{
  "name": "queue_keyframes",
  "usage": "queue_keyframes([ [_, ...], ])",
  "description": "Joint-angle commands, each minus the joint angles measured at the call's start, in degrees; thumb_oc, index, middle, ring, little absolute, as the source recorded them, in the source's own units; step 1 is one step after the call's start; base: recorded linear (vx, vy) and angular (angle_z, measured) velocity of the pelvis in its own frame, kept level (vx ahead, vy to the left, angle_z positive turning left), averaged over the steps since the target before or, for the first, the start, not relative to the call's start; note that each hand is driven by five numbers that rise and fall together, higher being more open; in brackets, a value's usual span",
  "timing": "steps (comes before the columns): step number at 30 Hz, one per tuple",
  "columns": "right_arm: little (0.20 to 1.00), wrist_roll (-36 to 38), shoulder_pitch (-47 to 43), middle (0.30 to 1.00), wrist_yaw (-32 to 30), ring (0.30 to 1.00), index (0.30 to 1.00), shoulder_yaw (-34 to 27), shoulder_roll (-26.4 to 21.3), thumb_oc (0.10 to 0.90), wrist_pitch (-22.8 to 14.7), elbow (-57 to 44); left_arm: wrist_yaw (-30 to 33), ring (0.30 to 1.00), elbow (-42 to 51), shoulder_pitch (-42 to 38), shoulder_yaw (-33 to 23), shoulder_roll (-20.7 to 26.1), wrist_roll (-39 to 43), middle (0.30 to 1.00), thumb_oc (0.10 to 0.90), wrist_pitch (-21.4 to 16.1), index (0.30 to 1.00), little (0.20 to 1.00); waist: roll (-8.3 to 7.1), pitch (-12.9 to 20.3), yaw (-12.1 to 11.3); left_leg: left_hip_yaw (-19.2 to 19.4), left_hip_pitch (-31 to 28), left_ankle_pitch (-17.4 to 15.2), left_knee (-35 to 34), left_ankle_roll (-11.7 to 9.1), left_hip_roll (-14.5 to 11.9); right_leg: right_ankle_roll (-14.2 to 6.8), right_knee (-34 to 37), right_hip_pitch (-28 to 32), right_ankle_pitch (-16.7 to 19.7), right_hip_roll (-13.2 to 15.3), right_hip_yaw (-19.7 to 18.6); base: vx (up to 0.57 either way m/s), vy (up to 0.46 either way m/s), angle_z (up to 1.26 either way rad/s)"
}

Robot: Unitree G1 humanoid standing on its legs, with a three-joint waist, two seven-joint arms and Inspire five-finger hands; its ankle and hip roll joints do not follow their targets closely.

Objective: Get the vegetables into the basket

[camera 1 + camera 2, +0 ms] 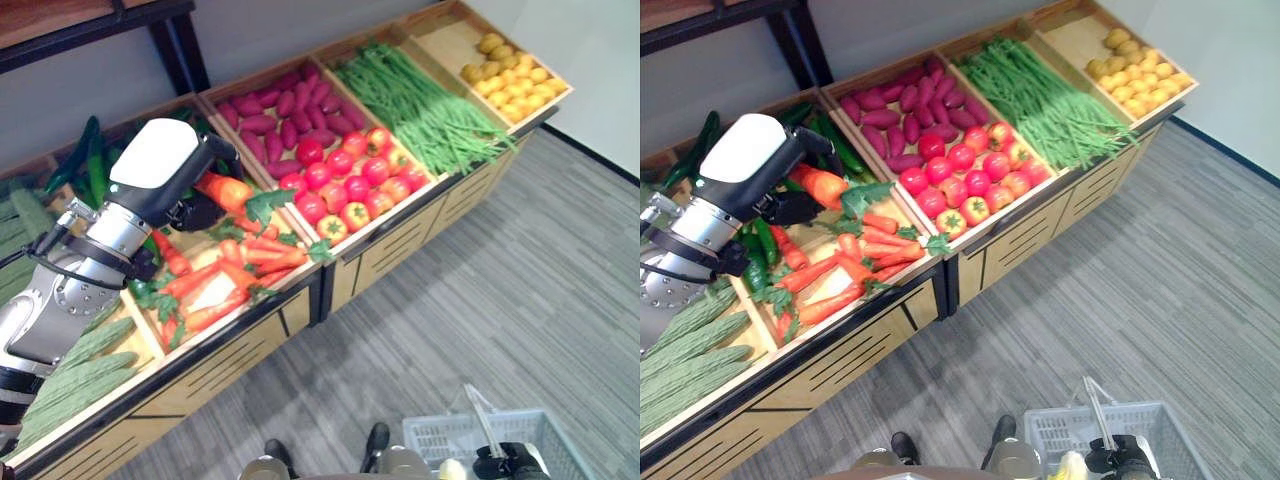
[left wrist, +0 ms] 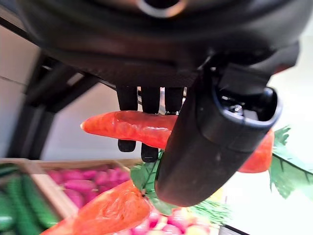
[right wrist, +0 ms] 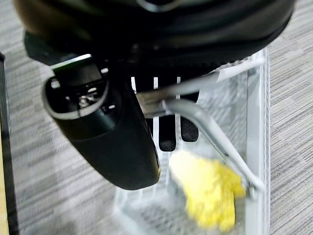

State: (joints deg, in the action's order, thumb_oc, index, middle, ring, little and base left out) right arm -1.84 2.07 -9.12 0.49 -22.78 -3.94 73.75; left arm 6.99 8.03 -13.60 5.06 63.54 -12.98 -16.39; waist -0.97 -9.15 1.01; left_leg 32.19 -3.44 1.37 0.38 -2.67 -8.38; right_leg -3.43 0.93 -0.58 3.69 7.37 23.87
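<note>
basket point(image 1: 560, 440) sits lowest in the head views, held up off the floor at the robot's right. its wire handle point(image 3: 205, 122) runs under the right hand point(image 3: 112, 142), whose fingers curl round it, so that hand is carrying the basket. something yellow point(image 3: 208, 196) already lies inside; can't tell what it is.

left hand point(image 1: 190, 205) is up over the carrot crate point(image 1: 300, 275), fingers and thumb closed round a carrot point(image 2: 127, 128). it is clear of the pile, its long axis roughly level and crosswise to the fingers, orange body sticking out toward the tomatoes point(image 1: 350, 180), green top point(image 1: 268, 205) hanging just past the hand.

key relation: carrot is at upper left of the head views, basket at lower right, well apart and much lower. judgement: left arm has to swing the carrot across and down to the basket, or the right hand brings the basket over. crosswise carrot may catch the handle on the drop.
</note>
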Motion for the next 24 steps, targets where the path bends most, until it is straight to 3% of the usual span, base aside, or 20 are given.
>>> queue_keyframes([
  [1, 0.3, 0.34, -0.53, 0.3, -2.74, 0.3, 0.3, 0.13, -5.06, 0.4, -1.9, 0.53, 3.33, 0.3, 3.65, -8.03, -4.35, 0.44, 2.81, 0.3, 0.4, -2.86, 0.3, 0.3, -0.42, 4.15, 0.99, -5.9, 3.62, 1.42, -0.84, -3.25, -0.02, -6.9, -4.3, 0.35, -2.48, 5.32, 0.75, -0.02, -0.163, -0.19],
  [4, 0.3, 1.28, -0.33, 0.3, -3.37, 0.3, 0.3, -0.73, -6.36, 0.4, -2.24, 0.15, 3.99, 0.3, 3.31, -9.25, -3.18, -1.28, 3.31, 0.3, 0.4, -3.2, 0.3, 0.3, 1.22, 2.89, 1.97, -5.99, 4.53, 3.36, -0.08, -5.18, -2.38, -5.44, -3.82, 0.17, -3.55, 3.54, 0.0, -0.06, -0.247, -0.09],
  [7, 0.3, 1.86, -0.11, 0.3, -3.69, 0.3, 0.3, -1.31, -7.26, 0.4, -2.46, 0.31, 3.8, 0.3, 3.04, -9.6, -2.59, -2.82, 3.26, 0.3, 0.4, -3.12, 0.3, 0.3, 1.52, 1.67, 2.35, -6.63, 6.51, 3.24, 5.0, -6.7, -4.52, -4.3, -2.16, 0.99, -4.09, 2.45, -1.05, -0.02, -0.155, -0.12],
  [9, 0.3, 2.01, -1.14, 0.3, -3.65, 0.3, 0.3, -1.15, -8.55, 0.4, -2.68, 0.47, 4.17, 0.3, 3.18, -9.38, -3.04, -3.57, 3.26, 0.3, 0.4, -3.22, 0.3, 0.3, 1.64, 0.05, 1.13, -11.91, 9.27, 4.95, 10.16, -7.15, -4.97, -2.88, -1.2, 1.14, -3.67, 1.5, -2.36, -0.09, -0.109, -0.28],
  [10, 0.3, 2.11, -1.73, 0.3, -3.71, 0.3, 0.3, -1.13, -9.34, 0.4, -2.73, 0.6, 4.26, 0.3, 3.26, -9.15, -3.0, -4.1, 3.37, 0.3, 0.4, -3.16, 0.3, 0.3, 1.9, -0.53, 0.37, -17.25, 10.13, 5.42, 10.44, -7.17, -3.54, -2.78, -0.93, 1.26, -3.62, 1.2, -3.28, -0.1, 0.009, -0.46],
  [12, 0.3, 2.32, -3.01, 0.3, -3.94, 0.3, 0.3, -0.77, -10.23, 0.4, -3.05, 0.69, 4.78, 0.3, 2.91, -7.16, -3.43, -5.01, 2.71, 0.3, 0.4, -2.85, 0.3, 0.3, 1.97, -1.01, -1.77, -28.27, 11.36, 2.6, 6.58, -5.68, 0.77, -3.06, -1.03, 0.65, -3.61, 1.35, -6.58, 0.0, 0.031, -0.49],
  [14, 0.3, 2.23, -4.3, 0.3, -3.87, 0.3, 0.3, 0.33, -10.42, 0.4, -3.46, 0.51, 6.2, 0.3, 2.34, -5.97, -4.73, -4.53, 2.22, 0.3, 0.4, -2.86, 0.3, 0.3, 2.36, -0.66, -2.67, -37.49, 12.19, 3.14, 2.65, -4.97, 2.03, -3.29, -1.85, -0.9, -3.4, 0.63, -11.35, 0.07, 0.056, -1.15],
  [15, 0.3, 2.24, -4.34, 0.3, -3.87, 0.3, 0.3, 0.38, -10.43, 0.4, -3.46, 0.52, 6.21, 0.3, 2.35, -5.88, -4.81, -4.52, 2.21, 0.3, 0.4, -2.87, 0.3, 0.3, 2.36, -0.59, -2.66, -37.46, 12.17, 3.23, 2.48, -4.98, 2.0, -3.28, -1.9, -1.01, -3.42, 0.62, -11.4, 0.11, 0.082, -1.34],
  [16, 0.3, 2.53, -5.1, 0.3, -3.91, 0.3, 0.3, 0.99, -10.35, 0.4, -3.72, 0.45, 6.96, 0.3, 2.85, -5.7, -5.29, -4.47, 2.53, 0.3, 0.4, -3.12, 0.3, 0.3, 2.66, -0.54, -3.06, -40.63, 12.93, 4.09, 1.37, -5.19, 2.97, -3.38, -2.18, -1.17, -3.26, 0.24, -13.24, 0.07, 0.071, -0.82],
  [18, 0.3, 2.63, -5.31, 0.3, -3.67, 0.3, 0.3, 1.39, -10.26, 0.4, -3.82, 0.51, 7.07, 0.3, 3.42, -4.93, -5.89, -4.51, 2.98, 0.3, 0.4, -3.36, 0.3, 0.3, 2.78, -0.5, -3.06, -40.99, 12.35, 3.22, 1.41, -4.62, 3.55, -3.59, -2.86, -1.44, -3.57, 0.18, -14.37, 0.06, 0.114, -0.82],
  [19, 0.3, 2.66, -5.01, 0.3, -3.69, 0.3, 0.3, 1.73, -9.59, 0.4, -3.88, -0.07, 6.65, 0.3, 4.31, -5.38, -5.63, -4.3, 3.4, 0.3, 0.4, -3.61, 0.3, 0.3, 3.24, -0.1, -2.06, -39.0, 11.1, 3.1, 0.39, -4.39, 3.49, -3.95, -2.86, -1.17, -3.38, 0.77, -14.89, 0.06, 0.185, -0.86],
  [24, 0.3, 1.69, -4.55, 0.3, -3.23, 0.3, 0.3, 2.53, -8.26, 0.4, -3.31, -1.0, 6.09, 0.3, 5.25, -5.74, -4.73, -2.55, 4.0, 0.3, 0.4, -4.09, 0.3, 0.3, 2.47, 0.81, -0.98, -34.72, 8.03, 1.1, -0.98, -1.81, 5.57, -5.71, -3.28, -2.29, -1.87, 3.34, -18.37, 0.05, 0.228, -0.44],
])
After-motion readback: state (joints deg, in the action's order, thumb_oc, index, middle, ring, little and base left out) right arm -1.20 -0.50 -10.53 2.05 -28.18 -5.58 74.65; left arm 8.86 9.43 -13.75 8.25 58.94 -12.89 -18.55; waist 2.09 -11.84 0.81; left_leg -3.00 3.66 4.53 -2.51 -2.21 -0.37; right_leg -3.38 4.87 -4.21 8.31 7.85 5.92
